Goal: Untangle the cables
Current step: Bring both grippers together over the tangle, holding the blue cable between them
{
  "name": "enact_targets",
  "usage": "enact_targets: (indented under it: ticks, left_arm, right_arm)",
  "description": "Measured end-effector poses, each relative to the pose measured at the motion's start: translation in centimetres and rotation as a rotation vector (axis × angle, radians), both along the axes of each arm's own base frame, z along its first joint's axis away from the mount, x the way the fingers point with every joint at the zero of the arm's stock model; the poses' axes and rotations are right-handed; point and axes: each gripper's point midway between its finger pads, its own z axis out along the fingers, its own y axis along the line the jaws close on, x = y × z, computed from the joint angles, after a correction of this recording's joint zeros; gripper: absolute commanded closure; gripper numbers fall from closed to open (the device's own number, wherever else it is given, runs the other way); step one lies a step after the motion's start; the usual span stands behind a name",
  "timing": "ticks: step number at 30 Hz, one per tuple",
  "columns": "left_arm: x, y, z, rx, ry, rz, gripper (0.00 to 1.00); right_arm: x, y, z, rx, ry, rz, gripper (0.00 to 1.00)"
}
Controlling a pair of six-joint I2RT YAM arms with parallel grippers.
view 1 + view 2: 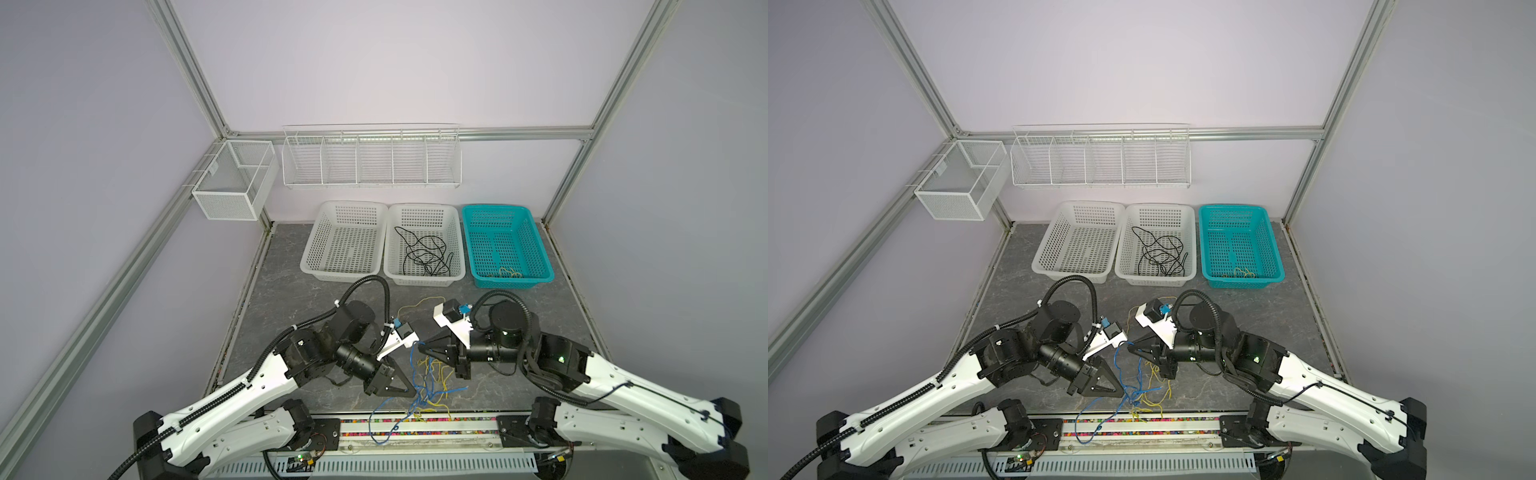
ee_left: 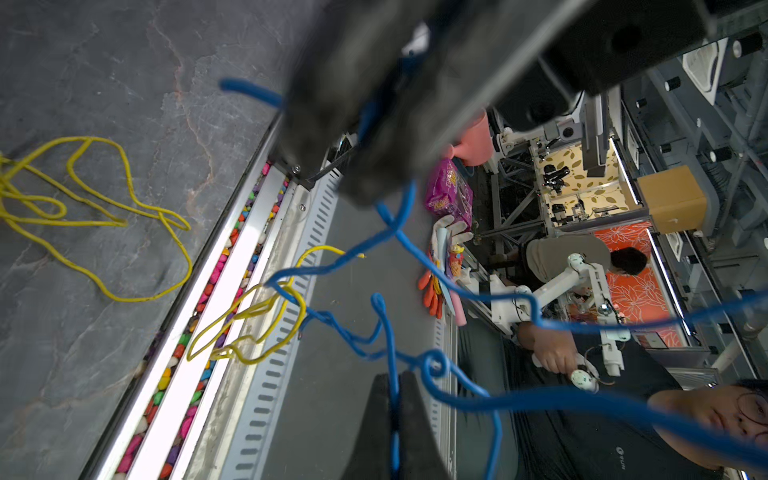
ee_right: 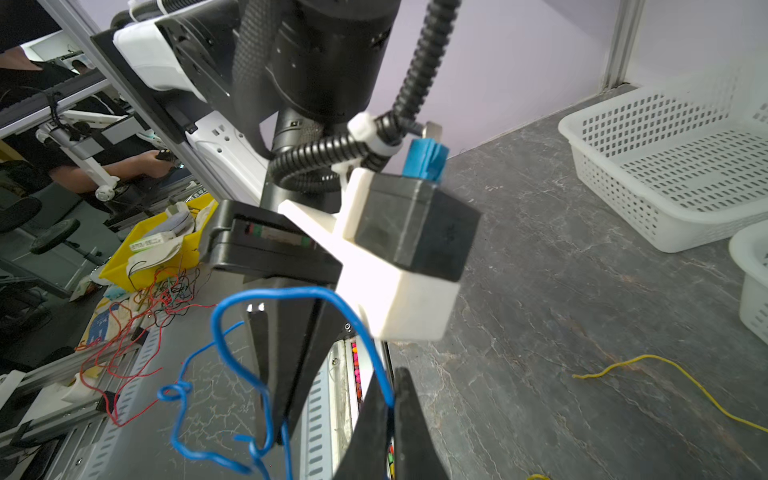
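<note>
Listing the contents of the tabletop (image 1: pixel 282 299), a dark grey, veined surface.

1. Tangle of cables. The blue cable (image 1: pixel 412 363) (image 1: pixel 1118 365) and the yellow cable (image 1: pixel 445 380) (image 1: pixel 1169 388) are intertwined at the middle of the near edge of the tabletop, between the two arms. Part of the tangle is raised off the surface and part lies on it. A blue loop hangs past the near edge, across the strip of coloured pebbles (image 1: pixel 457 420). One yellow strand runs from the tangle toward the far edge and ends short of the baskets.

2. Left pincer (image 1: pixel 413 392) (image 1: pixel 1123 392). It is clenched on the blue cable. The left wrist view shows the pincer (image 2: pixel 395 376) with a blue strand (image 2: pixel 561 399) nipped between its fingers. Yellow loops (image 2: pixel 83 223) lie on the tabletop and over the pebble strip.

3. Right pincer (image 1: pixel 420 347) (image 1: pixel 1128 348). It is clenched on the same blue cable, farther from the near edge than the left pincer. The right wrist view shows the blue strand (image 3: pixel 291 291) arching into the closed pincer (image 3: pixel 392 386), with a yellow strand (image 3: pixel 648 357) lying flat on the tabletop beside it.

4. Three baskets stand in a row along the far edge.
   - The left white basket (image 1: pixel 353 203) (image 1: pixel 1092 203).
   - The middle white basket (image 1: pixel 424 205) (image 1: pixel 1160 205) holds the black cable (image 1: pixel 424 253) (image 1: pixel 1160 253), loosely coiled.
   - The teal basket (image 1: pixel 494 206) (image 1: pixel 1231 206), toward the far right corner, holds a second yellow cable (image 1: pixel 508 273) (image 1: pixel 1241 273) against its near wall.

5. Wall fittings. A wire rack (image 1: pixel 370 183) hangs on the back wall and a mesh box (image 1: pixel 224 203) on the left wall, above the far left corner.
</note>
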Motion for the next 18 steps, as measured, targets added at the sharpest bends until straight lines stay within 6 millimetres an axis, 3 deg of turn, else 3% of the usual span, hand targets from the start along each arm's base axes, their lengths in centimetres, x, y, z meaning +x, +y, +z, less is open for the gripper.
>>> enact_targets:
  ticks: [5, 10, 14, 18]
  left_arm:
    - [2.6, 0.3, -0.6, 0.016, -0.045, 0.112, 1.0]
    - [5.9, 1.5, -0.2, 0.005, -0.124, 0.261, 1.0]
    - [7.1, 2.1, 0.3, 0.001, -0.168, 0.328, 1.0]
    - [8.4, 2.4, 0.6, -0.022, -0.162, 0.389, 1.0]
  right_arm:
    - [-0.6, -0.6, 0.7, 0.028, -0.018, 0.01, 0.94]
    - [-1.1, -2.5, 1.4, 0.061, -0.05, -0.019, 0.94]
    - [-1.4, -3.3, 1.1, 0.063, -0.053, -0.022, 0.94]
    - [-1.7, -2.8, 0.3, 0.041, -0.032, 0.005, 0.94]
